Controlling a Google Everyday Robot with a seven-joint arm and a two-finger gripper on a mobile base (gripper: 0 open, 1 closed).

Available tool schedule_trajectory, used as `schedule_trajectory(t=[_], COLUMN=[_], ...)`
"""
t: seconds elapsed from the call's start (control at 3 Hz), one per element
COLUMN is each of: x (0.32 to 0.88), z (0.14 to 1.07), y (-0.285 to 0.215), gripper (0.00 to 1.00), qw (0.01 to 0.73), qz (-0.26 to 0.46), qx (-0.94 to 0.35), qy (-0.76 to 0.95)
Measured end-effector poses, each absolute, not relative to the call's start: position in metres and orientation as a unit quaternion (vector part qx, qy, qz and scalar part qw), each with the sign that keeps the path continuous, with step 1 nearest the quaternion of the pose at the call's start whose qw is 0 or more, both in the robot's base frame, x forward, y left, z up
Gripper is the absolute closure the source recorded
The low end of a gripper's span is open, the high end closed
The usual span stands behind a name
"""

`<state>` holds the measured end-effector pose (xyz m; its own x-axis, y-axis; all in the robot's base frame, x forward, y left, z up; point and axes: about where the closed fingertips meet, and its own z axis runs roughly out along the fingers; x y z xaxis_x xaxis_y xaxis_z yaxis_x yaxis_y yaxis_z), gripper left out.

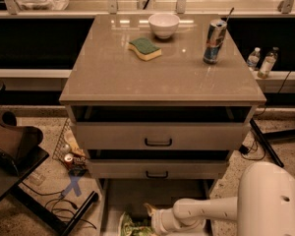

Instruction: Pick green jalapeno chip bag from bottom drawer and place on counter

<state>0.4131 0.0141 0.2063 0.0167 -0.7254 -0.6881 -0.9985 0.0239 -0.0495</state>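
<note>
The green jalapeno chip bag (130, 227) lies crumpled on the floor of the open bottom drawer (137, 193), at the frame's lower edge and partly cut off. My gripper (153, 219) is down inside the drawer, right beside the bag's right side and touching or nearly touching it. My white arm (206, 210) reaches in from the lower right. The counter (157, 77) is the glossy beige top of the cabinet above.
On the counter stand a white bowl (163, 24), a green-topped yellow sponge (144, 48) and a can with a straw (214, 42). Two upper drawers with black handles (158, 142) stick out slightly. A dark chair (12, 151) and cables are at left, bottles (260, 62) at right.
</note>
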Motion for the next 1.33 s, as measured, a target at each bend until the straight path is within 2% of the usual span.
schedule_trajectory(t=[0.67,1.0,1.33], x=[0.438,0.44,0.439], z=[0.154,0.132,0.133], y=[0.049,0.054,0.055], gripper=[0.0,0.03,0.25], qw=[0.286,0.266,0.267], qz=[0.236,0.23,0.231], qx=[-0.651,-0.657,-0.657], qy=[0.663,0.667,0.667])
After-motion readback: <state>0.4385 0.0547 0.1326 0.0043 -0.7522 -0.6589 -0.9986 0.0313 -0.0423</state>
